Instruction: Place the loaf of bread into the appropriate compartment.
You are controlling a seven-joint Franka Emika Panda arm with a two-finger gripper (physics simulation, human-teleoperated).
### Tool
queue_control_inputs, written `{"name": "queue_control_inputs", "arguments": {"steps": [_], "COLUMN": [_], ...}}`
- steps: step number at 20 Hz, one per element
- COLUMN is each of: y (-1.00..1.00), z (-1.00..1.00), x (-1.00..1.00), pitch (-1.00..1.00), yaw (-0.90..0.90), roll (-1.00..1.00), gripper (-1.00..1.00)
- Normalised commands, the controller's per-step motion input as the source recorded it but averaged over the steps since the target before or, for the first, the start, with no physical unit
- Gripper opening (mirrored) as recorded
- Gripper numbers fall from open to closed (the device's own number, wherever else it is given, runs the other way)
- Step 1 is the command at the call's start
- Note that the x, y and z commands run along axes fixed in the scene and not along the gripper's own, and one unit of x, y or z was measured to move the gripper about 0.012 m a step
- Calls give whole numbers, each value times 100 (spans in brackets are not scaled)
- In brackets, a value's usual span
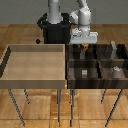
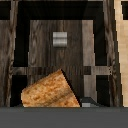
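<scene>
The gripper [image 1: 84,44] hangs over the bin [image 1: 95,62], jaws apparently closed on the loaf of bread [image 2: 51,91]. The loaf looks light, crusty and crushable, so a gentle hold across its middle suits it

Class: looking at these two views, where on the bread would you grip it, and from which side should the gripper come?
Grip the bread across its narrow width at mid-length, coming from above. It's a small rounded loaf, and the gripper already holds it this way over the bin.

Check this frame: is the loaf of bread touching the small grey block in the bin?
Apart. The wrist view shows the loaf of bread low in the frame, with dark wood plainly showing between it and the small grey block.
</scene>
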Motion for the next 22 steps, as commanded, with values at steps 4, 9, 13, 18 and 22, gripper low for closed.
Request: {"name": "queue_control_inputs", "arguments": {"steps": [4,9,13,18,22], "y": [0,0,0,0,0], "z": [0,0,0,0,0], "x": [75,100,0,0,0], "pitch": [0,0,0,0,0], "yaw": [0,0,0,0,0], "roll": [0,0,0,0,0], "gripper": [-100,-100,100,100,100]}}
